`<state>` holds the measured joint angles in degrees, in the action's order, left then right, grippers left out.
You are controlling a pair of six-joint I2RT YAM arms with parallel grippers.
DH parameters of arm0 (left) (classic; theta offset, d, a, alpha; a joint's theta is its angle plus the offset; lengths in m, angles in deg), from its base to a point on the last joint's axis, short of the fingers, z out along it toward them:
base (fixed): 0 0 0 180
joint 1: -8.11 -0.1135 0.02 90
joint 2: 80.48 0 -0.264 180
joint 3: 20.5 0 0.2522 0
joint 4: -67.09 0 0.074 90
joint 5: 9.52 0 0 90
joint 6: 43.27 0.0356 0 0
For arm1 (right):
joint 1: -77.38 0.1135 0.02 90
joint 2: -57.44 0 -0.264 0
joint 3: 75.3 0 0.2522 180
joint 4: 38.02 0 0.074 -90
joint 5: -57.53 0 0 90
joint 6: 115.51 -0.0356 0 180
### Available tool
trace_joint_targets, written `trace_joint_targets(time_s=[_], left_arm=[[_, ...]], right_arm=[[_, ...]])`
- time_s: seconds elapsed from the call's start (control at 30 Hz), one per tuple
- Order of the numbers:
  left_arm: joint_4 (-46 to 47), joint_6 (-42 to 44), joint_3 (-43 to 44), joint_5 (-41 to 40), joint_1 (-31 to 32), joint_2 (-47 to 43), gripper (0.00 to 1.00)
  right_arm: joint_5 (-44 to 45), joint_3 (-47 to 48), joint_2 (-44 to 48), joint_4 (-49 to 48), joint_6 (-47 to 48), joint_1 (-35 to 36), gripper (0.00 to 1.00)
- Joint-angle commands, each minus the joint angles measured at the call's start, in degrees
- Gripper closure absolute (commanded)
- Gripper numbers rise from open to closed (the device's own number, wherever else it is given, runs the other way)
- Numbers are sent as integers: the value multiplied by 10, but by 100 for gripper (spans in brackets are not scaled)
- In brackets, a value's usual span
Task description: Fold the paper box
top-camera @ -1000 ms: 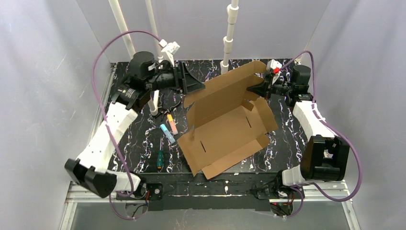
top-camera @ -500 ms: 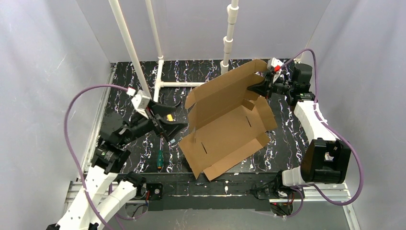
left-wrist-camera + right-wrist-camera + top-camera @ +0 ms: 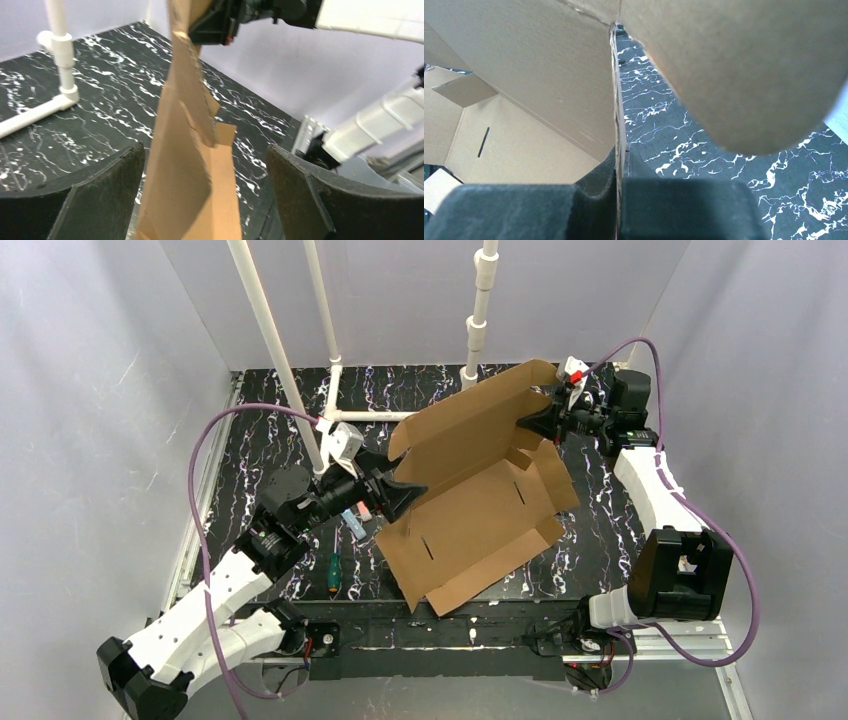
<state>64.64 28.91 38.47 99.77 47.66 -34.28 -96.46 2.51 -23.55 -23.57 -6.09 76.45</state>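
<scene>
Paper box (image 3: 470,510): brown cardboard, lying at the centre of the black marbled table (image 3: 260,440). Its base is flat, and one long panel is lifted towards the upper right of the overhead view.
Right gripper (image 3: 537,423): closed on the raised panel's far end at the upper right. Its wrist view shows the cardboard edge pinched between the pads.
Left gripper (image 3: 398,490): jaws spread wide and holding nothing, at the box's left end, centre-left of the frame.
Key relation: in the left wrist view the cardboard stands edge-on between the two fingers (image 3: 107,187), apart from both. The box lies straight ahead of the left gripper.
Long axis: the raised panel runs diagonally from the left gripper at centre up to the right gripper at the upper right.
Nearer arm: the left arm is nearer the free left end, while the right arm anchors the other end.
Likely step: closing on the left edge or pushing it, to bring the panel over.
Clutter: a screwdriver (image 3: 333,573) and markers (image 3: 352,520) lie just left of the box.
</scene>
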Motion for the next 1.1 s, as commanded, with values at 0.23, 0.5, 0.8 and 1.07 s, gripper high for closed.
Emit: trace_joint_targets(time_s=[0.23,0.5,0.8,1.07], left_arm=[[140,7,13,-90,10,73,29],[144,18,19,-100,11,84,61],[139,89,50,-86,11,129,100],[149,223,104,-26,-69,129,100]], right_arm=[[6,24,5,9,-20,8,99],[15,23,5,8,-23,8,99],[10,28,6,11,-12,28,99],[52,49,39,122,34,-65,2]])
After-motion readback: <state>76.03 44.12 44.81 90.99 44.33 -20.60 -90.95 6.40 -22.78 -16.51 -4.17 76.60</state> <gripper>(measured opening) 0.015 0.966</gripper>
